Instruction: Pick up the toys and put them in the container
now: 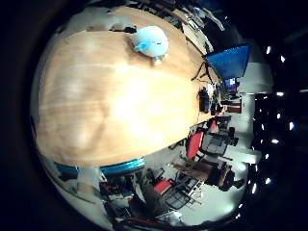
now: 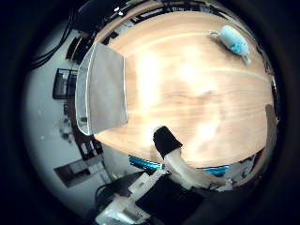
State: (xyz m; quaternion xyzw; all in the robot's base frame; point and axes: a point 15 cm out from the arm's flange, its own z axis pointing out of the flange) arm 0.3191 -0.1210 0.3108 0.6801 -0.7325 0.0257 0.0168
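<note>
the robot hand [image 2: 176, 159] sits high over the worktop [image 1: 110, 110], palm turned down toward the wood, so both palm views take in most of the surface at once. from that height it can find the toy and the container before it commits to a reach. only one finger shows clearly, a white one with a black tip reaching in over the near edge of the worktop. it looks fairly straight and touches nothing, but with so little of the hand in view i cannot tell how far open it is. nothing appears to be held.

the one toy visible is a pale blue plush toy [image 1: 151, 42], lying alone on the bare wood toward the far end of the worktop, well apart from the hand. the container [image 2: 101, 91], a grey open bin with a pale rim, rests at a corner of the worktop, partly over the edge it seems, and appears empty. toy and bin are well apart, with open wood between them.

the pick-up looks not yet begun. the likely next move is to travel toward the plush toy and come down over it.
</note>
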